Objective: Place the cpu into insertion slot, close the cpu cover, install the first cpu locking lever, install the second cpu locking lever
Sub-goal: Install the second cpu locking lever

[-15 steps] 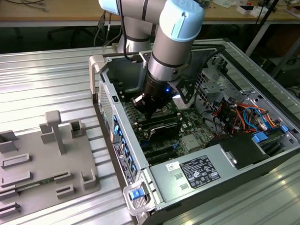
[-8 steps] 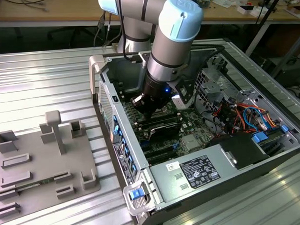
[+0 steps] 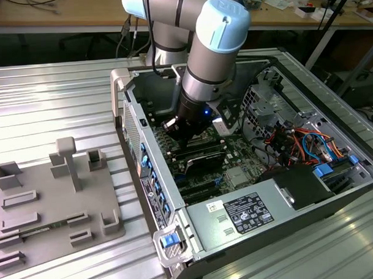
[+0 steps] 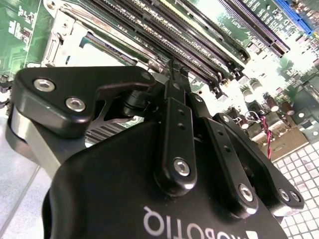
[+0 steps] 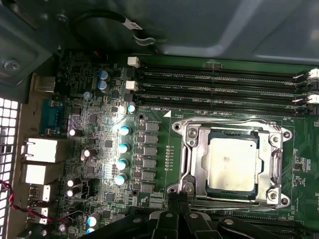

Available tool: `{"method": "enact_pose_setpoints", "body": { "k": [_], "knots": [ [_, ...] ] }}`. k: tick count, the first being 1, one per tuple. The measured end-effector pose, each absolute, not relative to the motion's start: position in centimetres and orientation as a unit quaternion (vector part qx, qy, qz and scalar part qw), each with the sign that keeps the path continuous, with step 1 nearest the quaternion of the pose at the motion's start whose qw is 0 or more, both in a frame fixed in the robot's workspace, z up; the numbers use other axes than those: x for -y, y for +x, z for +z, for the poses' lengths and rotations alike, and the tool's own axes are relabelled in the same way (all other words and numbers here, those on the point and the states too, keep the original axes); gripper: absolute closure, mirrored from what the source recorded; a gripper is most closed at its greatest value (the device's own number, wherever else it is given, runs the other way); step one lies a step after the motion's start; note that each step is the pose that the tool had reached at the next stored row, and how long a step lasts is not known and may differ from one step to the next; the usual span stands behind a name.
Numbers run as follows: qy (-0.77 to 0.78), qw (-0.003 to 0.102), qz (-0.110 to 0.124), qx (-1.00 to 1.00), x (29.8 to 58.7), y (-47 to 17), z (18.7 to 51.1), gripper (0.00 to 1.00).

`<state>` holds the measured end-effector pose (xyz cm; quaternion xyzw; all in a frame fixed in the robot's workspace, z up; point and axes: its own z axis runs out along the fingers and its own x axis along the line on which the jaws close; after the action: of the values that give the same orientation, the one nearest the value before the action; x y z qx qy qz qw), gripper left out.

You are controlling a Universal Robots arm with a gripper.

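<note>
In the first wrist view the cpu (image 5: 232,163) lies flat in the insertion slot (image 5: 285,135), its silvery top facing up. The cpu cover (image 5: 199,154) is down around it as a silver frame. My gripper (image 5: 175,197) is shut, its black fingertips pressed together just off the socket's corner, with nothing visibly between them. The second wrist view looks along the shut gripper (image 4: 172,68), with part of the socket's metal frame (image 4: 60,35) beyond it. In the exterior view the gripper (image 3: 176,135) reaches down into the open computer case over the motherboard (image 3: 236,168).
Long black memory slots (image 5: 224,84) run beside the socket. A row of capacitors (image 5: 122,149) stands on its other side. The case walls (image 3: 127,111), a power supply (image 3: 250,214) and coloured cables (image 3: 297,142) hem in the arm. A grey fixture plate (image 3: 47,199) lies on the exterior view's left.
</note>
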<state>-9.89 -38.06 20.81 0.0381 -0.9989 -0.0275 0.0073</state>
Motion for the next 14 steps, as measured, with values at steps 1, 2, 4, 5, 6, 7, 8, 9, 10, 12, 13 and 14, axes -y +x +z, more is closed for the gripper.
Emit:
{"method": "enact_pose_setpoints", "body": {
  "k": [1, 2, 4, 5, 6, 7, 8, 9, 10, 12, 13, 14],
  "knots": [
    [0.038, 0.007, -0.028, 0.999, 37.99, -9.9, 20.76, 0.89],
    [0.038, 0.007, -0.028, 0.999, 37.93, -9.9, 20.73, 0.89],
    [0.038, 0.007, -0.028, 0.999, 37.81, -9.9, 20.69, 0.89],
    [0.038, 0.007, -0.028, 0.999, 37.73, -9.89, 20.66, 0.89],
    [0.038, 0.007, -0.028, 0.999, 37.72, -9.89, 20.65, 0.89],
    [0.038, 0.007, -0.028, 0.999, 37.71, -9.9, 20.63, 0.89],
    [0.038, 0.007, -0.028, 0.999, 37.71, -9.9, 20.62, 0.89],
    [0.038, 0.007, -0.028, 0.999, 37.71, -9.9, 20.61, 0.89],
    [0.038, 0.007, -0.028, 0.999, 37.71, -9.9, 20.58, 0.89],
    [0.038, 0.007, -0.028, 0.999, 37.71, -9.9, 20.53, 0.89],
    [0.038, 0.007, -0.028, 0.999, 37.72, -9.9, 20.49, 0.89],
    [0.038, 0.007, -0.029, 0.999, 37.71, -9.91, 20.45, 0.89]
  ]
}}
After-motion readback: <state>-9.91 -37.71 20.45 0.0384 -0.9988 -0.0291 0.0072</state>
